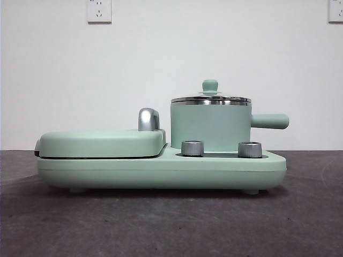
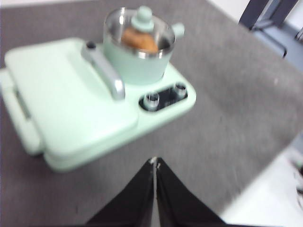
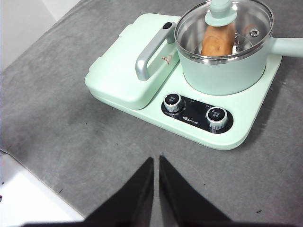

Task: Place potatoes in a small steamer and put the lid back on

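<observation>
Potato (image 3: 218, 41) is seen through the lid (image 3: 223, 29), seated on the pot (image 1: 210, 127); both grippers (image 2: 155, 163) (image 3: 156, 161), closed and empty, are best kept clear.

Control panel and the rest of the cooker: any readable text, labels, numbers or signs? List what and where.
Nothing can be read with confidence.
Black control panel: a white brand line sits between the two knobs, too small to read.
Left knob and right knob: each has a small white marking on its cap, illegible.
Griddle cover: a small warning-type sticker beside the chrome handle, too small to read.
Left wrist view: blurred, no text visible.
</observation>
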Controlling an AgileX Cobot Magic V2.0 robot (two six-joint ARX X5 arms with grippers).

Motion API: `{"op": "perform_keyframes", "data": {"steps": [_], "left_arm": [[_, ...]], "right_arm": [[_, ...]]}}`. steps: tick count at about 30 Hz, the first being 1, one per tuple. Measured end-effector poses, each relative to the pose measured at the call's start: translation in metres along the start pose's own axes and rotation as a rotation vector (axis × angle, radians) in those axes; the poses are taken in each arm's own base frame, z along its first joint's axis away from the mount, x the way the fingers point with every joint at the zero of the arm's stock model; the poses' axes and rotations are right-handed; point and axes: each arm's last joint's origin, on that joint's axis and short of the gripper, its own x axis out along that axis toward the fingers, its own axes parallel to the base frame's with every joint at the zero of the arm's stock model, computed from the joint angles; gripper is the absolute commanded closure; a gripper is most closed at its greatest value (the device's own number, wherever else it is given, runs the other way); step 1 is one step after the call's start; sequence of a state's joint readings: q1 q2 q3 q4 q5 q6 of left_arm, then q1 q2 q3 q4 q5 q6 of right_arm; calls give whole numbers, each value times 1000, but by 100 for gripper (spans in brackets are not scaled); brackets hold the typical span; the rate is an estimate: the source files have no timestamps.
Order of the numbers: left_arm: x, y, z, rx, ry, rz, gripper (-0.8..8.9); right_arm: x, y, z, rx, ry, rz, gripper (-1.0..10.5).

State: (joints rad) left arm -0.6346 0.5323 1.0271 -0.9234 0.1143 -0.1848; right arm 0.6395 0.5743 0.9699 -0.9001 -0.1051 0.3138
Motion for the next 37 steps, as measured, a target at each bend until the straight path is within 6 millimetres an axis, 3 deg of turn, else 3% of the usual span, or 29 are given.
{"op": "perform_keyframes", "data": {"steps": [5, 12, 18, 22, 28, 37], "left_arm": [[10, 10, -17, -17, -125, 15, 809], [33, 41, -75, -26, -412, 213, 809], [59, 73, -129, -100, -359, 426, 809], [71, 84, -150, -130, -318, 473, 809], [86, 92, -170, -136, -261, 478, 809], [92, 97, -170, -78, -378, 476, 809]], "right_arm": [[0, 0, 0, 0, 0, 0, 931], [0, 0, 0, 0, 0, 0, 931], [0, 0, 0, 0, 0, 0, 931], [0, 0, 0, 0, 0, 0, 931], [0, 0, 0, 0, 0, 0, 931], [0, 0, 0, 0, 0, 0, 931]]}}
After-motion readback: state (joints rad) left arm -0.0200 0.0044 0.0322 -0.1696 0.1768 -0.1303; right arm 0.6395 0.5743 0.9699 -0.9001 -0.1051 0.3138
